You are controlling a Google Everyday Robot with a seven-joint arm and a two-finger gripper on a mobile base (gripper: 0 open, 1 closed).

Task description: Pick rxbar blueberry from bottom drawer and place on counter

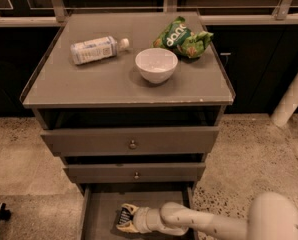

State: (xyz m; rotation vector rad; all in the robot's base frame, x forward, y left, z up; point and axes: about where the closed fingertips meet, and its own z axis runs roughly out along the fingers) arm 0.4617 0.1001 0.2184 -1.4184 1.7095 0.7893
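The bottom drawer (101,211) is pulled open at the foot of the grey cabinet. My gripper (124,218) reaches into it from the right, fingers down around a small dark bar with white lettering, the rxbar blueberry (124,216), held up off the drawer floor. The arm (204,224) runs in from the lower right. The counter (89,86) is the flat grey top of the cabinet, above the two upper drawers.
On the counter lie a clear plastic bottle (96,49) on its side at the left, a white bowl (156,64) in the middle and a green snack bag (183,37) at the back right. The two upper knobbed drawers (132,142) are nearly shut. A white post (293,95) stands at right.
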